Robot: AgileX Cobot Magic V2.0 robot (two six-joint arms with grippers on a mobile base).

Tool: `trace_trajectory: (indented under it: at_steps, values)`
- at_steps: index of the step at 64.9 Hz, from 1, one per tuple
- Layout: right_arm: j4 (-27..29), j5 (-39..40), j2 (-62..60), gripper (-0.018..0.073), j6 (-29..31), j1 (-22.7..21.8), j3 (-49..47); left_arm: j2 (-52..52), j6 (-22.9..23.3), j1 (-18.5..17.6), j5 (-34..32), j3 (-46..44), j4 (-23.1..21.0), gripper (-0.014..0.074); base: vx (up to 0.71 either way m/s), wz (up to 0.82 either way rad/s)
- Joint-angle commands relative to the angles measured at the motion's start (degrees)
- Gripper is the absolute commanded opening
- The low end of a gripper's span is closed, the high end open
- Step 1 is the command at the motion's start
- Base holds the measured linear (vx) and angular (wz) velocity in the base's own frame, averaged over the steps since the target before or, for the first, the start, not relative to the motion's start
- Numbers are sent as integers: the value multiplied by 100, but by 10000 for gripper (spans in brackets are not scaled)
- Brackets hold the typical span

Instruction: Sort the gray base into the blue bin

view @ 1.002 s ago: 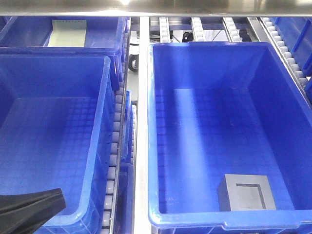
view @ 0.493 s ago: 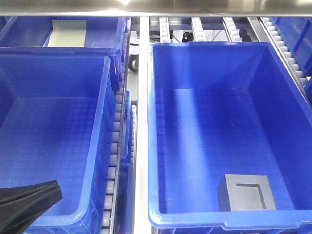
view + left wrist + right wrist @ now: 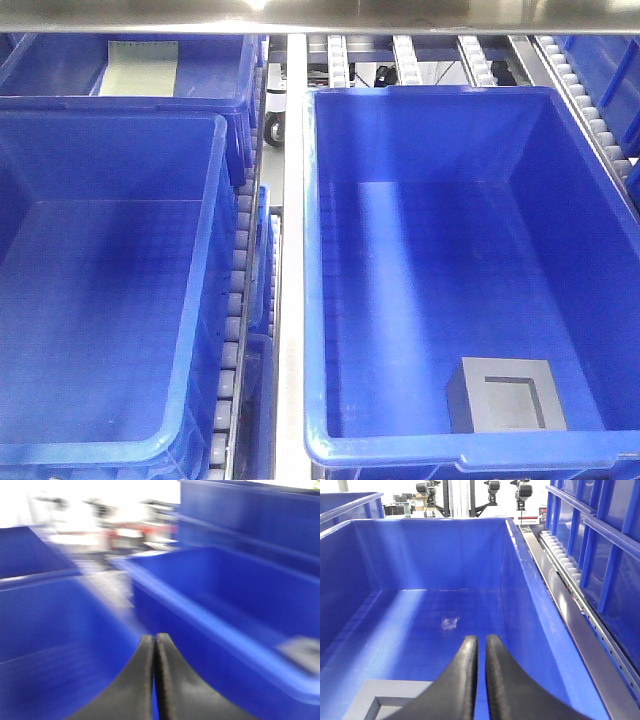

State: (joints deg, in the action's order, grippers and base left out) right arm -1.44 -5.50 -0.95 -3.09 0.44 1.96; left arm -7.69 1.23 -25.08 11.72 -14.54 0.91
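The gray base point(image 3: 505, 395) lies on the floor of the right blue bin point(image 3: 311, 250), near its front wall, recess facing up. In the right wrist view it point(image 3: 365, 700) shows at the lower left, just left of and below my right gripper point(image 3: 480, 639). That gripper is just outside this bin point(image 3: 445, 555), its fingers together with only a sliver between them and nothing held. My left gripper point(image 3: 154, 637) is shut and empty, seen in a blurred view between two blue bins. Neither gripper shows in the front view.
A second large blue bin point(image 3: 214, 250) stands to the left. A third point(image 3: 240, 85) behind it holds a pale sheet point(image 3: 138, 68). Roller tracks point(image 3: 238, 300) and a metal rail point(image 3: 292, 250) run between the bins. More rollers point(image 3: 590, 110) line the right side.
The black left arm at the front view's bottom left corner has slid down and left out of that frame. The gray base has not moved.
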Motion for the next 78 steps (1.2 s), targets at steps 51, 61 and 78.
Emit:
trace_trajectory:
  at_steps: [51,61,78]
  values:
    - [-37,461,-51,-4,38,-21,-22,916,-613,2695,-849,1680,-37,-6,0,0]
    - [-37,461,-51,-4,38,-21,-22,916,-613,2695,-810,1680,-37,-6,0,0]
    - [-37,461,-51,-4,38,-21,-22,909,-613,2695,-811,1674,-37,-6,0,0]
